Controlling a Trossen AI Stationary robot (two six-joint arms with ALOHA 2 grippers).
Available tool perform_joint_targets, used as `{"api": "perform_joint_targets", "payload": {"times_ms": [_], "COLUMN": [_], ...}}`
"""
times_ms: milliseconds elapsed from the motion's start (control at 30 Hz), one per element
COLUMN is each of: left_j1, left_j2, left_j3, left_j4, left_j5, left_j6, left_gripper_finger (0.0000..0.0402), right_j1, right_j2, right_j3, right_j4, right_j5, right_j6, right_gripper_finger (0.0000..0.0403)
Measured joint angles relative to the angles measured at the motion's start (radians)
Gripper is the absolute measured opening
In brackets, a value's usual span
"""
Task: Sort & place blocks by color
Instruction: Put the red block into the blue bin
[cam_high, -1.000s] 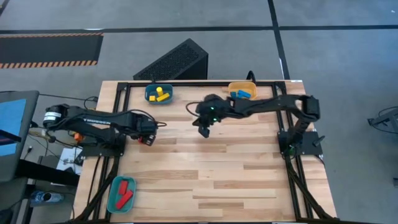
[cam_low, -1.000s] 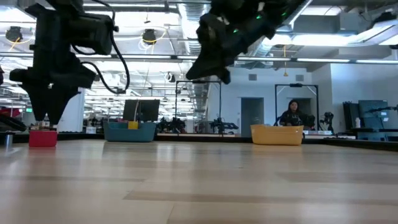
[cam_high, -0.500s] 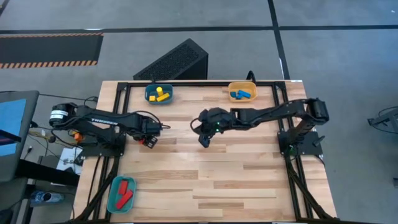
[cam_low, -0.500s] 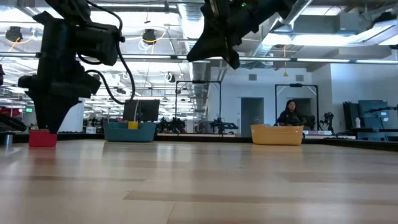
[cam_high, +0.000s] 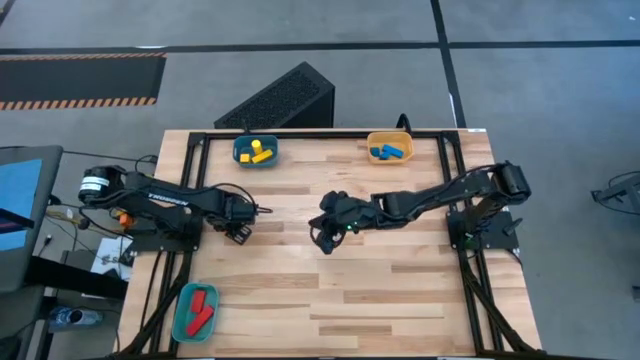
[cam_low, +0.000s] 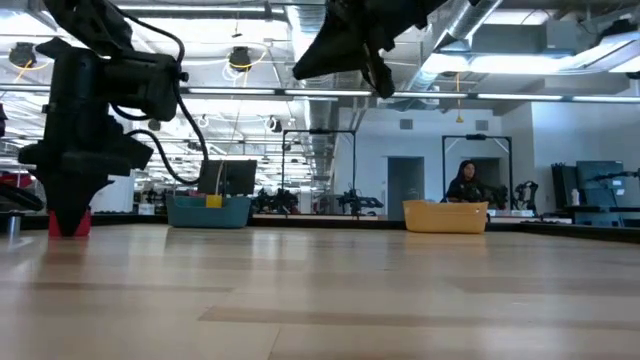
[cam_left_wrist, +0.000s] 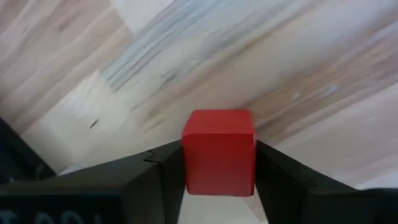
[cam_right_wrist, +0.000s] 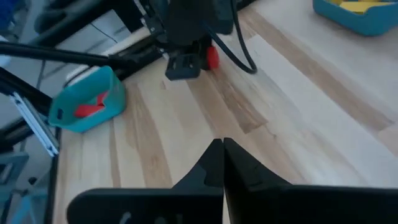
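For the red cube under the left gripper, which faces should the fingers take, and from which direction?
Take the red cube by its two opposite flat side faces, coming straight down from above. It sits flat on the bare table with nothing crowding it, so both sides are free. The left gripper already straddles it that way, one finger against each side face, which looks like a sound grip.

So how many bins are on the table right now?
3: a teal bin at the far edge left of centre, an orange bin at the far edge right, another teal bin near the front-left corner.

In the low view the left gripper (cam_low: 70, 215) hides most of the red block (cam_low: 82, 222).
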Motion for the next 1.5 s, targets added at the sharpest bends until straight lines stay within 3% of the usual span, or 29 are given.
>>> {"api": "perform_joint_targets", "payload": {"times_ms": [200,500,767,967,1267,1500], "left_j1": [-0.019,-0.118,-0.306,-0.526,-0.87,-1.062], "left_j2": [0.003,-0.016,-0.087,-0.16,-0.215,-0.158], "left_j3": [0.034,0.171,0.328,0.341,0.341,0.341], "left_j4": [0.096,0.0,-0.138,-0.159,-0.133,-0.081], "left_j5": [-0.029,-0.034,-0.034,-0.036,0.03,0.026], "left_j6": [0.113,0.275,0.267,0.275,-0.001,-0.215], "left_gripper_finger": [0.0099,0.011,0.0103,0.0113,0.0109,0.0121], "right_j1": [0.036,0.073,0.091,0.143,0.213,0.223], "right_j2": [0.001,0.001,0.001,0.001,0.001,0.001], "right_j3": [0.001,0.001,0.001,0.001,0.001,0.0], "right_j4": [0.028,0.085,0.141,0.18,0.178,0.182], "right_j5": [0.05,0.126,0.16,0.184,0.312,0.319], "right_j6": [0.038,0.056,0.106,0.109,0.149,0.152], "right_gripper_finger": [0.0013,0.0013,0.0013,0.0013,0.0013,0.0013]}}
